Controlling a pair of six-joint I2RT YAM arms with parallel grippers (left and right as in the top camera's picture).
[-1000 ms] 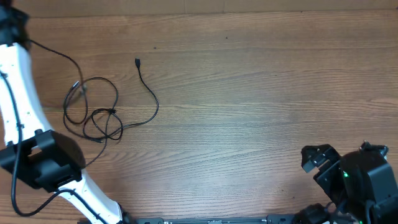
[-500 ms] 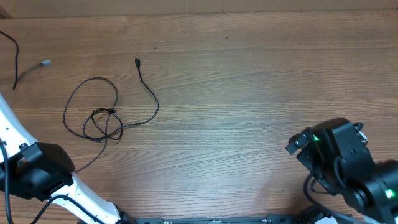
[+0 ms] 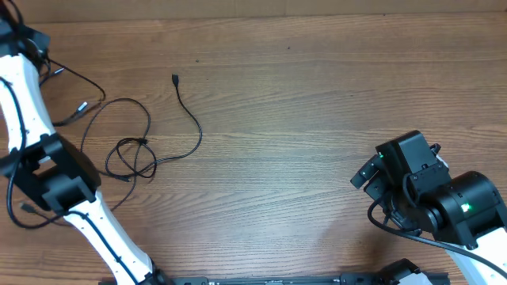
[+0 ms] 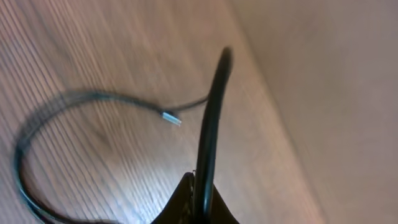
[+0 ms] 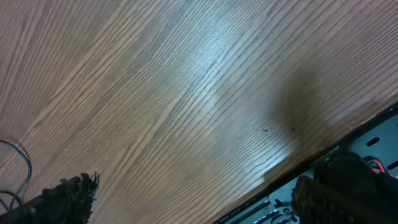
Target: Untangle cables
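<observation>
A thin black cable [image 3: 135,149] lies in loose loops on the table's left, and its small plug end [image 3: 175,78] trails up to the right. A second thin black cable with a silver tip [image 3: 80,105] runs up to my left gripper [image 3: 32,49] at the far left edge. In the left wrist view this gripper [image 4: 200,186] is shut on the black cable [image 4: 210,124], with the silver tip [image 4: 171,117] lying on the wood below. My right gripper [image 3: 367,177] is at the right, far from the cables; it shows open and empty in the right wrist view [image 5: 199,196].
The wooden table [image 3: 317,119] has its near edge along the bottom, with the arm mounting rail [image 5: 348,155] below it. The left arm's white link [image 3: 24,103] stands over the left edge. A bit of cable loop [image 5: 22,163] shows at the right wrist view's left edge.
The silver-tipped cable was pulled out of the coil to the far left, then swung back toward it. The left arm swung across the left edge. The right arm moved up and left.
</observation>
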